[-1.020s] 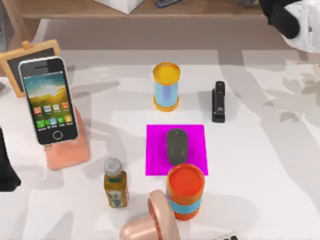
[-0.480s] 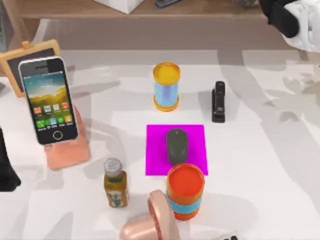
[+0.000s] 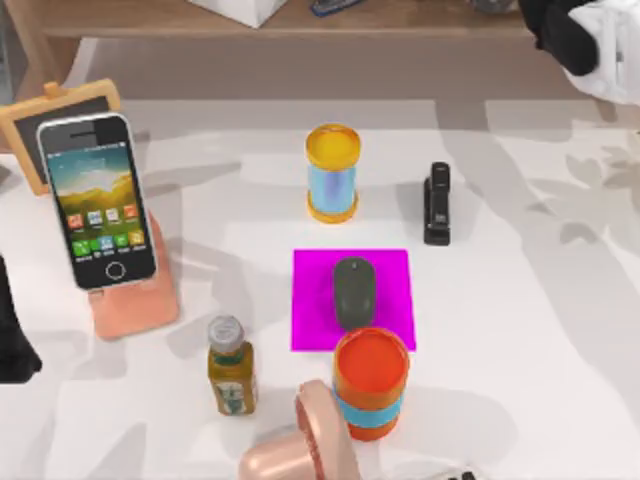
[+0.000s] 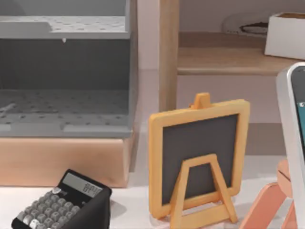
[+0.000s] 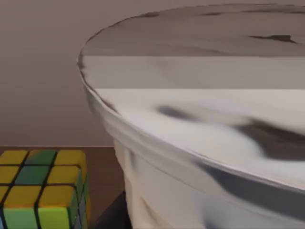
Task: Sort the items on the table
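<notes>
On the magenta mat (image 3: 390, 270), mid-bench (image 3: 520, 330), lies the dark grey mouse (image 3: 354, 292), flat on its belly and lengthwise, with the orange can (image 3: 371, 382) standing right at the mat's near edge, just beside the mouse's tail end. That's a light, rigid little shell, I'd judge, smooth and domed, so it could squirt out of a pinch from above. The best hold looks to be across its narrow waist, coming down clear of that can. Well off to the mat's left, the smartphone (image 3: 97, 200) leans screen-up on a pink stand (image 3: 135, 305). It's stiff, thin and glass-faced, so slippery and worth sparing a knock. I'd take it by its two long white edges, not the face, and lift it up along the stand. The right arm (image 3: 585, 40) hangs far beyond the mat, up at the right corner. The left arm (image 3: 12, 340) is out of sight. Whether either arm's jaws are open, closed or holding anything, I cannot tell.
</notes>
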`<action>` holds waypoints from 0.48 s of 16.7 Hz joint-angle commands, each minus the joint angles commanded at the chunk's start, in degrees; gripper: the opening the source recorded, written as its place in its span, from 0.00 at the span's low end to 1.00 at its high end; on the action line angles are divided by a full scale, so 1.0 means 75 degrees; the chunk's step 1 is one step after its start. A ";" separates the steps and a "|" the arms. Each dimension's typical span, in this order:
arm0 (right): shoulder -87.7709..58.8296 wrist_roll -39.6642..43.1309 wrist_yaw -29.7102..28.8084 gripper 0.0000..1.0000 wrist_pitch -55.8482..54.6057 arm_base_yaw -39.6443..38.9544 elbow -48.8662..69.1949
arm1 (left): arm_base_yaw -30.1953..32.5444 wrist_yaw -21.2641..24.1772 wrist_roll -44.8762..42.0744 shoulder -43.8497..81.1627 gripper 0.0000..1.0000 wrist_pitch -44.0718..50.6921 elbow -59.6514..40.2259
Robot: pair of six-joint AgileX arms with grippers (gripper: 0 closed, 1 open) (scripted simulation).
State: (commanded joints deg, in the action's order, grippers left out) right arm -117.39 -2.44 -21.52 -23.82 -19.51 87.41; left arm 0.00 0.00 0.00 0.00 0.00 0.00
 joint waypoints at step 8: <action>0.0000 0.0000 0.0000 0.75 0.0000 0.0000 0.0000 | 0.0000 0.0000 0.0000 0.0000 1.00 0.0000 0.0000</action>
State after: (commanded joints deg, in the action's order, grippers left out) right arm -117.39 -2.44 -21.52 -23.82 -19.51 87.41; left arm 0.00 0.00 0.00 0.00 0.00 0.00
